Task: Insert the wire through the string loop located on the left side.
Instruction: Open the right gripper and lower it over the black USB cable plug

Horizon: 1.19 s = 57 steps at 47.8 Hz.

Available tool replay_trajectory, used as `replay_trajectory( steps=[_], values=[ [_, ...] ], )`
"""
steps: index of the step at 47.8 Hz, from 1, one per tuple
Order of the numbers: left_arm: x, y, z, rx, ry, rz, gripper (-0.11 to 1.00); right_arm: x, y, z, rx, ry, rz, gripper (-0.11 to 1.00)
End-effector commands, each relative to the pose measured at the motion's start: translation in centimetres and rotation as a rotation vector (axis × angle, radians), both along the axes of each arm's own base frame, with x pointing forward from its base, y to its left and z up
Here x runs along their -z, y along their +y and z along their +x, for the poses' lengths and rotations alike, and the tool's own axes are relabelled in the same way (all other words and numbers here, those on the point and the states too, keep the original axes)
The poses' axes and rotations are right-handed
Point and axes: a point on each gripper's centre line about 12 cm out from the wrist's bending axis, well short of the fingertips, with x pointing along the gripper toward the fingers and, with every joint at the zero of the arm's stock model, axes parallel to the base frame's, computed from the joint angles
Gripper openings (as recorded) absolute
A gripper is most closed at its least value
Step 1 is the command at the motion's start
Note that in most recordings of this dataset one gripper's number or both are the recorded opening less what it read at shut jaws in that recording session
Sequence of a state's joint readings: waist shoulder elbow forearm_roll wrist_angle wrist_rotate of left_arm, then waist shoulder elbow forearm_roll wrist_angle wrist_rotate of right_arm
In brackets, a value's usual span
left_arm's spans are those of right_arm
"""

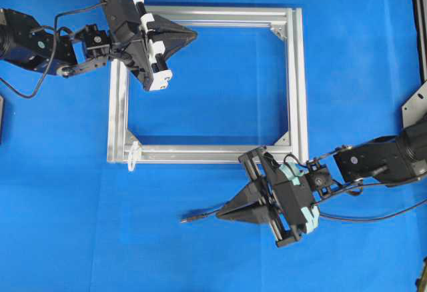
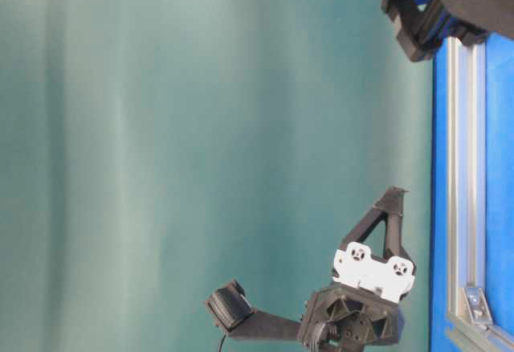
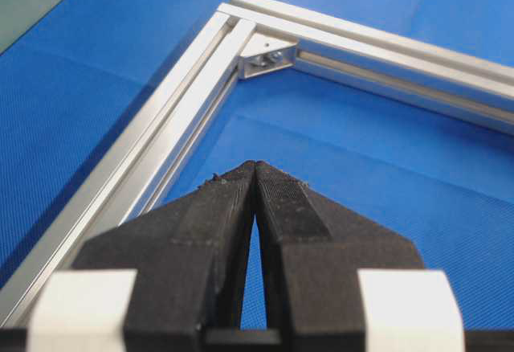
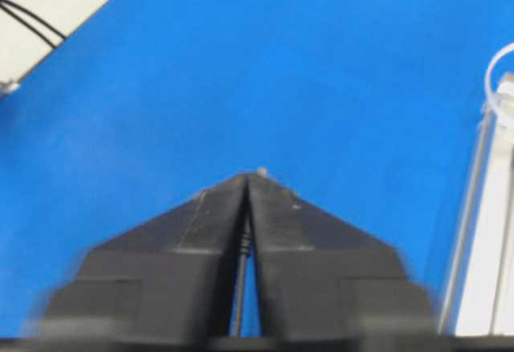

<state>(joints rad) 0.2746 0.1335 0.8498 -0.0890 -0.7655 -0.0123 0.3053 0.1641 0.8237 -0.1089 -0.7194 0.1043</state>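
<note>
The wire (image 1: 189, 219) is a thin black cable, and its plug pokes out leftward from under my right gripper (image 1: 220, 215), which is shut and empty below the frame's near bar. In the right wrist view the wire (image 4: 242, 268) runs up beneath the fingers, and its pale tip just clears the right gripper (image 4: 250, 177). The string loop (image 1: 133, 155) is small and whitish and hangs at the frame's near-left corner, left of and beyond the plug; the string loop (image 4: 498, 67) also shows at the right wrist view's right edge. My left gripper (image 1: 193, 35) is shut and empty over the frame's far-left part, as the left gripper (image 3: 254, 165) shows.
The silver aluminium frame (image 1: 293, 85) lies flat on the blue cloth, with a corner bracket (image 3: 269, 59) ahead of the left gripper. A thick black cable (image 1: 373, 215) trails from the right arm to the right edge. The table-level view shows part of the frame (image 2: 464, 167) at its right edge.
</note>
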Motion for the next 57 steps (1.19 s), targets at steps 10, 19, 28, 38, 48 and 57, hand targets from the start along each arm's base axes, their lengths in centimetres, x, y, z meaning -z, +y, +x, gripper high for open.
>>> replay_trajectory(
  steps=[10,19,28,38,48,57],
  values=[
    [-1.4,0.0,0.2,0.004,-0.040,0.012,0.00,-1.7,0.3,0.3,0.014,-0.024,0.048,0.79],
    [-1.4,0.0,0.2,0.004,-0.040,0.012,0.00,-1.7,0.3,0.4,0.018,-0.025,0.051,0.91],
    [-1.4,0.0,0.2,0.003,-0.042,0.011,0.00,-1.0,0.1,0.4,0.033,0.001,0.052,0.93],
    [-1.3,0.0,0.2,0.003,-0.039,0.010,0.00,1.8,0.1,1.0,0.072,0.067,0.058,0.93],
    [-1.2,0.0,0.2,0.004,-0.029,0.006,0.00,4.2,0.5,1.8,0.084,0.117,0.054,0.93],
    [-1.2,0.0,0.2,0.003,-0.028,0.005,0.00,5.1,0.5,1.8,0.089,0.138,0.049,0.93]
  ],
)
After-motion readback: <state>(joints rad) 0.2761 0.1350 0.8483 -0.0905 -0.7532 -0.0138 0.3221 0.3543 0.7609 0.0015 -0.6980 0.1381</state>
